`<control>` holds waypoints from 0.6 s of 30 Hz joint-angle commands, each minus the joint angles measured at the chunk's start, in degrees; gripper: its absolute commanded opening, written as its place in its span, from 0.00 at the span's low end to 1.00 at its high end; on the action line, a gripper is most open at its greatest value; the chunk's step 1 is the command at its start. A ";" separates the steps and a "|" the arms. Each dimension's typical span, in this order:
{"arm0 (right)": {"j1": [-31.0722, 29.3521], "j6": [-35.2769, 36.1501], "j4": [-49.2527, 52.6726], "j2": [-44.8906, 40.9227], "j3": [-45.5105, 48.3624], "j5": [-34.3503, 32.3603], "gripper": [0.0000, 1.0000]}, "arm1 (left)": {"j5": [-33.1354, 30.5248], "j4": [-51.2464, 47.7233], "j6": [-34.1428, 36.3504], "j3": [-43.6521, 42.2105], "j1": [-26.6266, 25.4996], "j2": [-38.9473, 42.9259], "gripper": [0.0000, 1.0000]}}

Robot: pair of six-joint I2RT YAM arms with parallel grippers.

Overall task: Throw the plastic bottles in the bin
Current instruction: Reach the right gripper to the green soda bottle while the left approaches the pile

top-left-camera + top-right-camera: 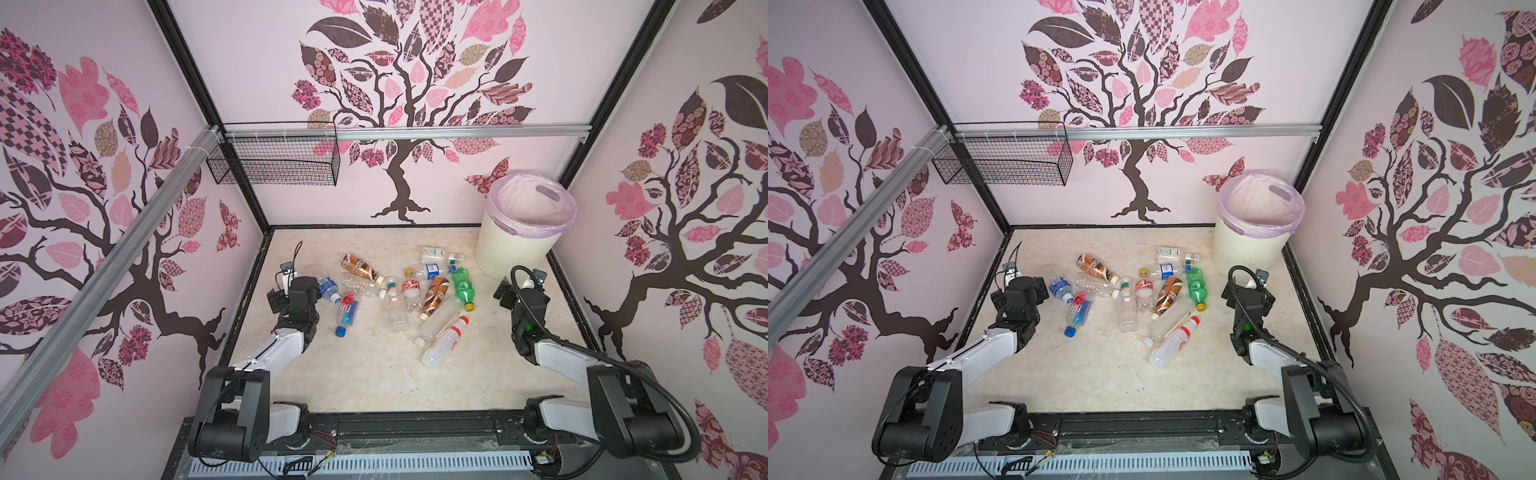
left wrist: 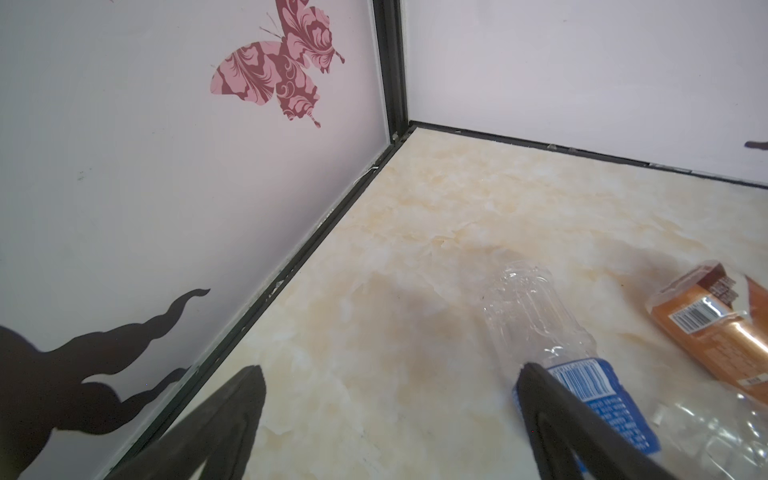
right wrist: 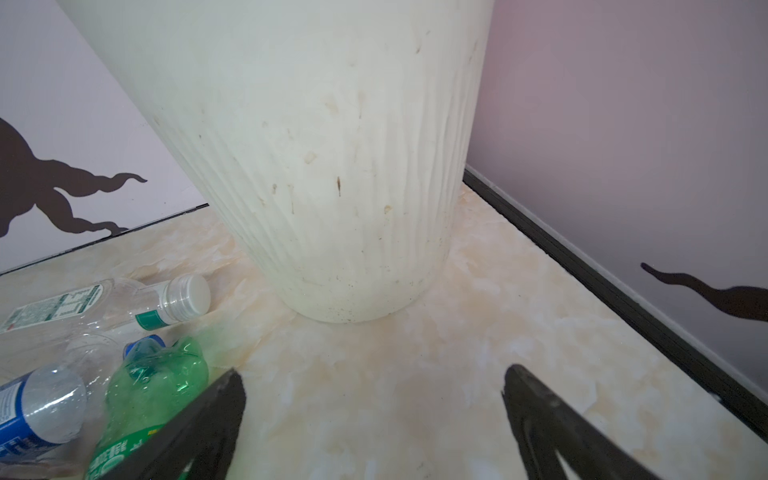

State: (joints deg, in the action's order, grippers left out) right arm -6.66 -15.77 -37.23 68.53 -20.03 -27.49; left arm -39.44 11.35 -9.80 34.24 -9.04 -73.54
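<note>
Though wrist views crop both, your left hand (image 2: 390,368) and right hand (image 3: 374,370) gape empty. Plastic bottles (image 1: 411,291) litter your marbled bench (image 1: 374,374).

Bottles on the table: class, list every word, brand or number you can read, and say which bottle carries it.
"FIJI": on the blue-capped bottle.
Green bottle: white label print, too blurred to read.
Blue-label bottle: barcode and small print, too small to read.
Brown bottle: barcode, digits unreadable.
Red-label bottle: logo too blurred to read.
</note>
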 commanded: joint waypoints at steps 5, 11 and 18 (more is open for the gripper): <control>0.86 -11.99 13.11 -15.76 1.89 -5.43 1.00 | -0.29 -26.65 -12.46 10.40 -4.15 7.13 0.98; 0.90 -11.93 21.55 -18.70 -0.62 3.60 1.00 | 12.17 -33.98 -18.68 13.72 -4.42 10.91 0.98; 0.00 -10.95 31.92 -12.42 -7.91 11.59 1.00 | 23.38 -44.61 -21.79 21.13 -4.96 7.40 0.98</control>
State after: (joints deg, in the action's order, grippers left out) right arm -6.26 -27.00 -11.64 53.78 -23.77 -20.78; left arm -22.85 -26.89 -28.58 51.94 -13.82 -65.28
